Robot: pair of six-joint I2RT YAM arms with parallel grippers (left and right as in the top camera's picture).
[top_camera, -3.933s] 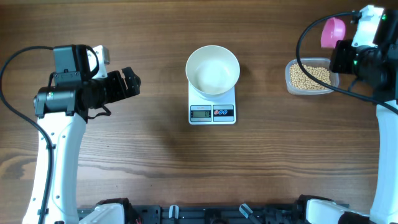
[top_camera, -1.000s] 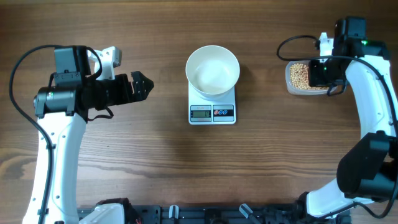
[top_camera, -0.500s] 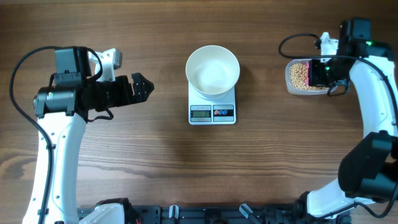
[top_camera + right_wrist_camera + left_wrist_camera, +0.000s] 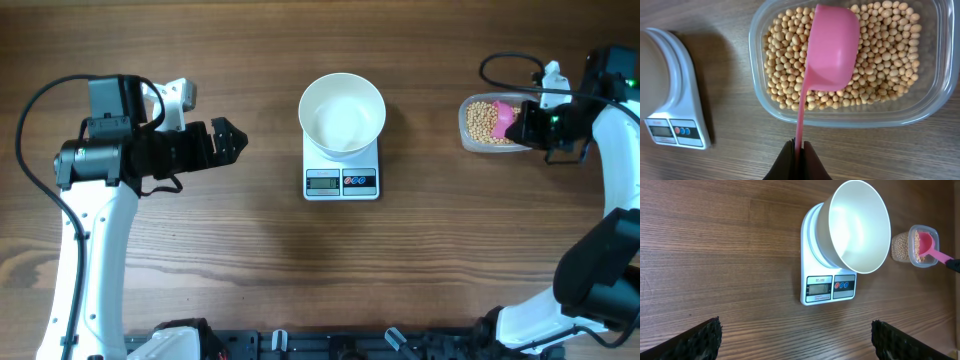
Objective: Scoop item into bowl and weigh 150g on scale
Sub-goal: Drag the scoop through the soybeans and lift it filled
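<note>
The beans [image 4: 885,55] fill a clear plastic tub [image 4: 850,119] at the table's right [image 4: 466,138]. My right gripper [image 4: 799,149] is shut on the thin handle of a pink scoop [image 4: 832,50], whose head lies over the beans, and none show on the scoop. From above, the right gripper [image 4: 541,123] sits just right of the tub with the scoop [image 4: 507,121] reaching left into it. The white bowl [image 4: 342,112] stands empty on the scale [image 4: 341,181] at the centre. My left gripper [image 4: 228,141] hangs open left of the scale, and its fingers [image 4: 695,340] frame bare wood.
The scale's display and buttons [image 4: 831,287] face the front edge. In the right wrist view the scale [image 4: 677,102] lies left of the tub. Black cables trail from both arms. Bare wooden table [image 4: 300,270] spreads in front of the scale.
My right gripper has come down to the tub's right side. The pink scoop now shows lying in the tub. The left arm has moved slightly.
</note>
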